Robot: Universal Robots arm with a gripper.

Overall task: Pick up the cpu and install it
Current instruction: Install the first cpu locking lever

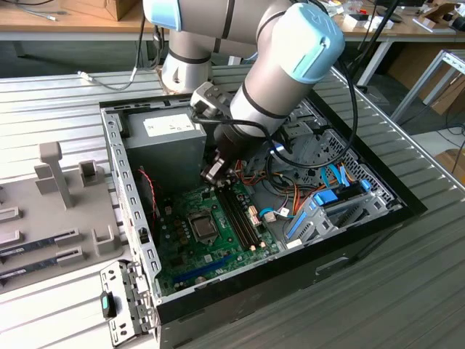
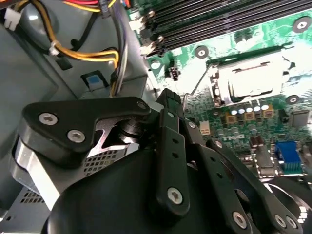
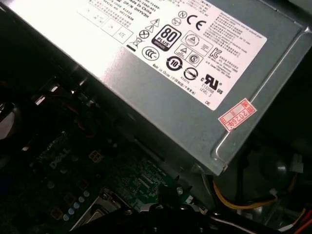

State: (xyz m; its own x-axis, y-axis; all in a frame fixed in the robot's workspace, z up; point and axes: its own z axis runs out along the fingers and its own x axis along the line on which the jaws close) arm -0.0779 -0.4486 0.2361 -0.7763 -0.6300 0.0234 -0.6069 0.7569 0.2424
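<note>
One view, the second wrist view, shows the cpu (image 2: 251, 80) socketed; tool (image 1: 212, 173) closed and empty.

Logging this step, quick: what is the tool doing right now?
Tool: over the motherboard beside the power supply; closed and empty.

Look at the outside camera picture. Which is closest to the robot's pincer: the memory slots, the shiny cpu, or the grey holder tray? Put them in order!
Measured from the pincer in the exterior view:
1. Memory slots: just below it, on the green board.
2. Cpu: lower still, in its socket mid-board.
3. Grey holder tray: outside the computer case, far on the exterior view's left.
</note>
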